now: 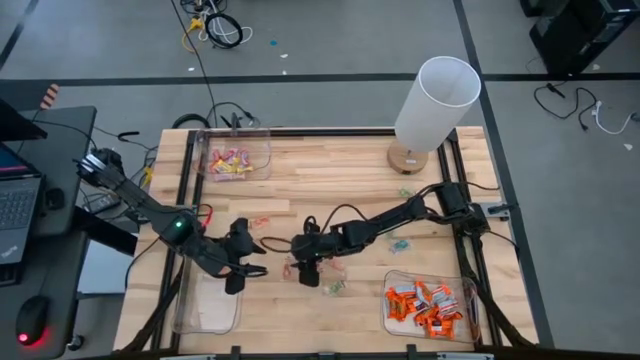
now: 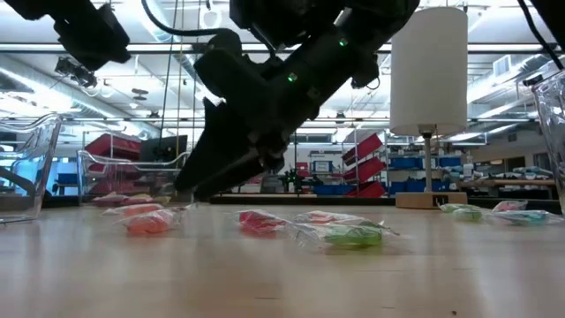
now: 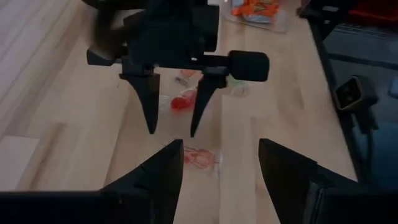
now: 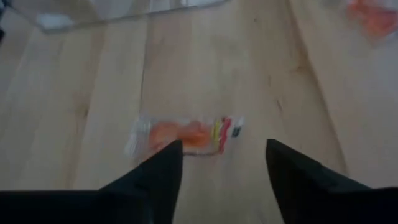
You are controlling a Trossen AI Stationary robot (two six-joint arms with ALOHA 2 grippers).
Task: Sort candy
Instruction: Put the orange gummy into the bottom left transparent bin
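- While loose candy [image 1: 296, 266] lies mid-table awaiting sorting, one orange-wrapped piece [image 4: 186, 134] rests just ahead of the right gripper [image 4: 221, 163], fingers spread wide and empty.
- Left gripper [image 3: 219, 163], likewise wide, faces it nearby, holding nothing.
- Clear bins [image 1: 428, 306] at the table's edges hold sorted sweets.

High view: overhead, straight down on the whole table [image 1: 330, 180]. Low view: at tabletop height, level across toward the room. Wrist views: each close, angled down at the wood. The white lamp [image 1: 437, 100] appears in high and low views.
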